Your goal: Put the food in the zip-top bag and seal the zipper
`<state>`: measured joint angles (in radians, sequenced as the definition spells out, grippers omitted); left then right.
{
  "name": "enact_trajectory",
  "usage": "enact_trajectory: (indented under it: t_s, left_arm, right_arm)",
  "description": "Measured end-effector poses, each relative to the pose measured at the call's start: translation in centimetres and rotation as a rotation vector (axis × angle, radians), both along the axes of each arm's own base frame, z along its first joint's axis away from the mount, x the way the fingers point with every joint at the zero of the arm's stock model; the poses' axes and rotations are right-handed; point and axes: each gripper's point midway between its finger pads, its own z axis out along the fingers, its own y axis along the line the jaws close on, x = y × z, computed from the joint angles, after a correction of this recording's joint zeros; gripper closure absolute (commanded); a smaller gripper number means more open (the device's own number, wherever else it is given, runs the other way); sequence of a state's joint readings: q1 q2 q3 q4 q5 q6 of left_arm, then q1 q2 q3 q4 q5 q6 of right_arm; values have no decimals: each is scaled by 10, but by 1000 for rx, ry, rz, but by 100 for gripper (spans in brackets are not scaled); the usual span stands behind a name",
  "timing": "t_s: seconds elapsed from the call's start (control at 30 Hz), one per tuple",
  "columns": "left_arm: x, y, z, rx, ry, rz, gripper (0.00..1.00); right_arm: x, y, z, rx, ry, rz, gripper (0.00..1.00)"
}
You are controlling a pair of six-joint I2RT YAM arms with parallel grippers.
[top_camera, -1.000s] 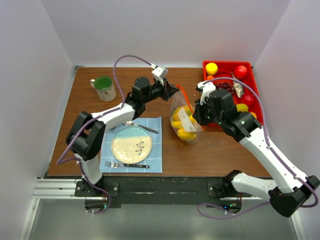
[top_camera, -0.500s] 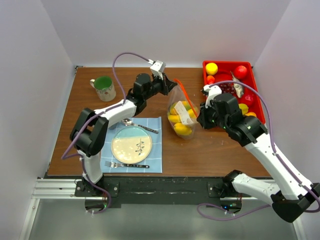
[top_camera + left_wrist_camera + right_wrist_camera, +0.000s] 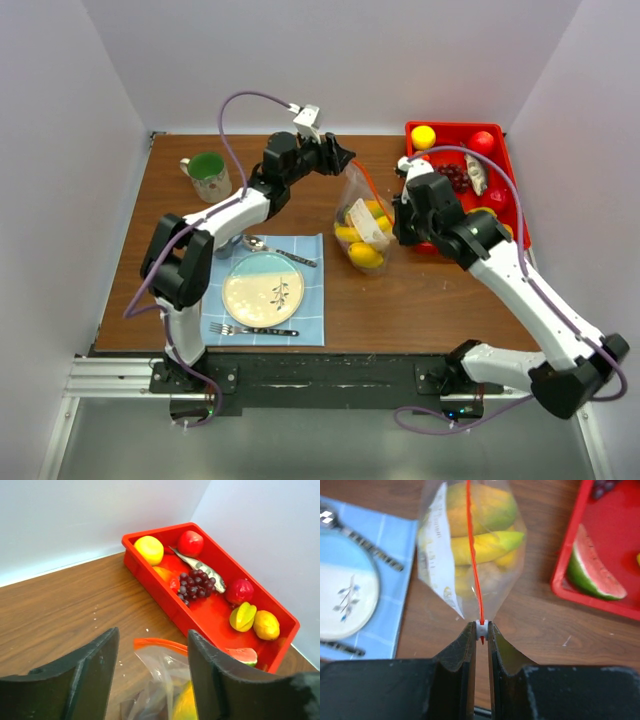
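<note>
**Bag [image 3: 362,222] of fruit standing on the table [image 3: 440,300] between the two arms**
The right gripper [image 3: 481,626] is pinched tight on the white slider at the near end of the zipper [image 3: 472,555]. Yellow fruit [image 3: 487,542] fills the bag beyond it. The left gripper [image 3: 152,634] has its fingers spread apart, with the bag's other corner showing between them. Grapes [image 3: 196,584] and other pieces lie in the red tray [image 3: 160,592] beside the bag.

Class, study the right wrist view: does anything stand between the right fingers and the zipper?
The white slider does. The fingers of the right gripper pinch the slider on the zipper at the near corner of the zip-top bag. The food lies below the strip.
</note>
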<state>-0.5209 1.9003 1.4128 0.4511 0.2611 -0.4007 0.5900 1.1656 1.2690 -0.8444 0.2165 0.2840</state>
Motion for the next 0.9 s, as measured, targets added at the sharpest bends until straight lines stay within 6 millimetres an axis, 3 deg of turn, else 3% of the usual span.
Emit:
enact_trajectory:
  t_s: [0.07, 0.17, 0.23, 0.27, 0.33, 0.43, 0.6, 0.73, 0.83, 0.9]
  left_arm:
    - [3, 3, 1, 2, 3, 13, 16]
    - [3, 6, -3, 13, 26, 28, 1]
    - [1, 9, -3, 15, 44, 40, 0]
    - [-1, 10, -3, 11, 56, 43, 0]
    - [-10, 13, 3, -6, 74, 45, 0]
    - [-30, 19, 15, -38, 94, 48, 0]
    - [-73, 11, 29, -46, 124, 45, 0]
    - [-111, 5, 21, -13, 192, 47, 0]
    - [-129, 25, 2, 32, 258, 96, 0]
    - [-140, 49, -15, 81, 304, 162, 0]
  right_arm:
    - [19, -7, -3, -32, 13, -63, 94]
    - [50, -31, -23, -72, 56, -183, 91]
    - [64, -49, -40, -94, 97, -257, 84]
    - [71, -59, -49, -107, 116, -295, 77]
    - [80, -73, -66, -128, 157, -350, 56]
    - [83, -74, -77, -121, 189, -368, 28]
    - [83, -64, -61, -62, 142, -356, 5]
    - [77, -66, -33, -13, 71, -364, 1]
    - [68, -68, -1, 48, -19, -367, 1]
    - [59, -66, 19, 104, -76, -355, 1]
